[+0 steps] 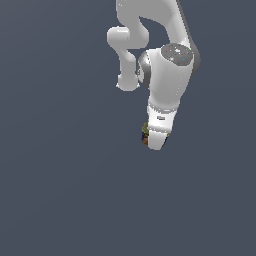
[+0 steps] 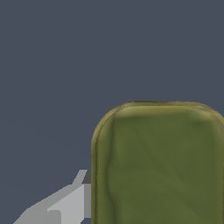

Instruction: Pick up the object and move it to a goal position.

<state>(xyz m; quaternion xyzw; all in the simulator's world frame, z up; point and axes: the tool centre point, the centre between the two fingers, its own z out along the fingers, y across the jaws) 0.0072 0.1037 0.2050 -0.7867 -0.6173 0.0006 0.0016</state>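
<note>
In the exterior view the white gripper (image 1: pixel 156 144) points down over the flat grey surface. The object (image 1: pixel 145 134) peeks out at its side toward the exterior view's left, showing small olive, yellow, red and dark blue patches. Most of it is hidden behind the gripper. In the wrist view the object (image 2: pixel 159 166) fills much of the frame as an olive-green rounded face very close to the camera. One grey finger (image 2: pixel 72 202) presses against its edge, and the other finger is out of frame. The gripper looks shut on the object.
Plain dark blue-grey ground (image 1: pixel 60 190) surrounds the gripper on all sides. The arm's white links (image 1: pixel 150 30) rise behind the gripper toward the top of the exterior view. No other objects or goal marker show.
</note>
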